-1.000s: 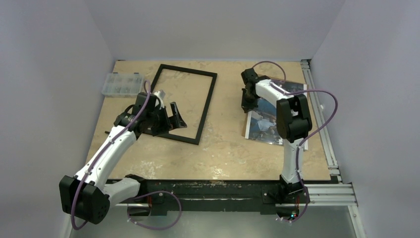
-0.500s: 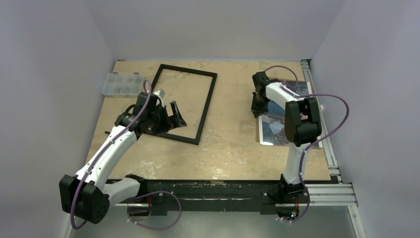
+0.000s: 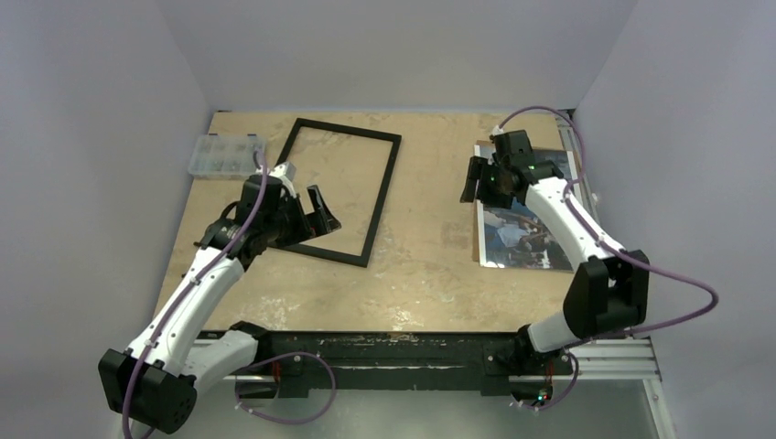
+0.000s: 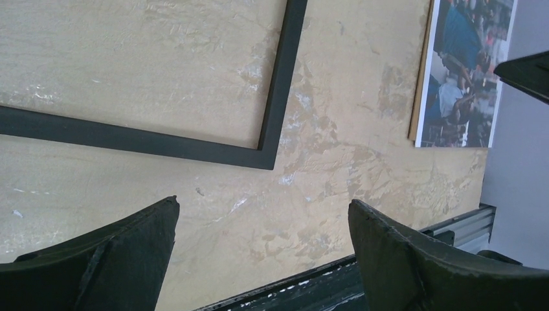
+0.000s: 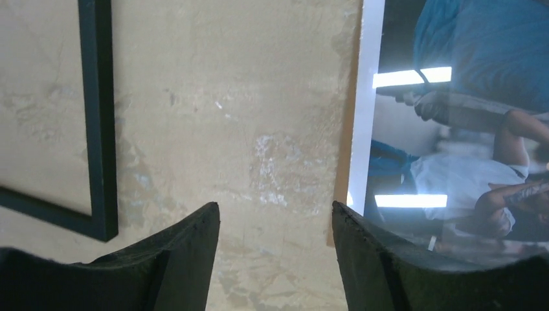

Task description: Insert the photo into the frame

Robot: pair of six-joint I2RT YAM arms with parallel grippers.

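The photo (image 3: 524,229), a glossy print of people in bluish tones, lies flat at the table's right side on a brown board whose edge (image 5: 342,155) shows along its left side. The black frame (image 3: 383,199) lies flat at the back left. My right gripper (image 3: 473,186) hangs open just left of the middle of the photo's (image 5: 453,129) left edge, with bare table between its fingers. My left gripper (image 3: 325,215) hovers wide open over the frame's near edge, holding nothing. In the left wrist view the frame's corner (image 4: 272,155) and the photo (image 4: 463,78) both show.
A clear plastic compartment box (image 3: 226,155) sits at the back left corner. An aluminium rail (image 3: 597,240) runs along the right edge beside the photo. A black strip (image 3: 393,343) marks the table's front edge. Grey walls enclose three sides.
My right gripper, shut at the photo's left edge, dragged the photo rightward, then opened and let go; its arm swung out to the right. The left arm shifted slightly.
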